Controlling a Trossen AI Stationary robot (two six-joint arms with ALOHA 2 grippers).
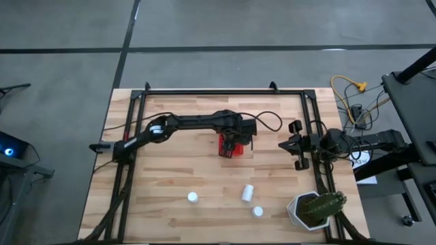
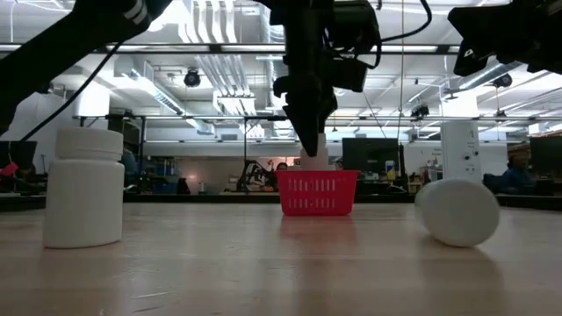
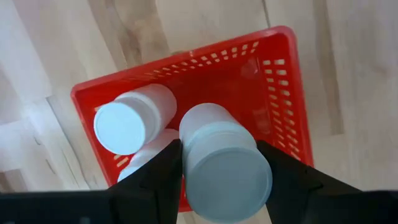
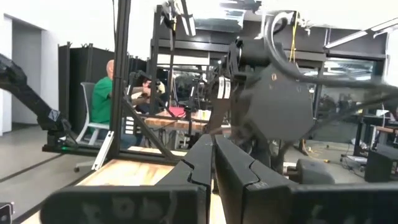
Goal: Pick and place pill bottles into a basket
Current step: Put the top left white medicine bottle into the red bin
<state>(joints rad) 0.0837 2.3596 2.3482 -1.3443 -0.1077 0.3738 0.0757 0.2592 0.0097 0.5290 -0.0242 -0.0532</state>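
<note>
Left end effector (image 3: pixel 221 165) clamped on white capped pill bottle (image 3: pixel 224 165) | over red slotted basket (image 3: pixel 283 99)

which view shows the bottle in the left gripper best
The left wrist view: the held bottle fills the frame between the left gripper fingers, over the basket. The low view shows a sliver of it. The high view hides it under the arm; the right wrist view doesn't show it.

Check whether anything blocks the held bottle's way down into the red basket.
Nothing visible does. The left gripper holds a small white plastic pill bottle over the red slotted plastic basket; other bottles inside sit to one side.
</note>
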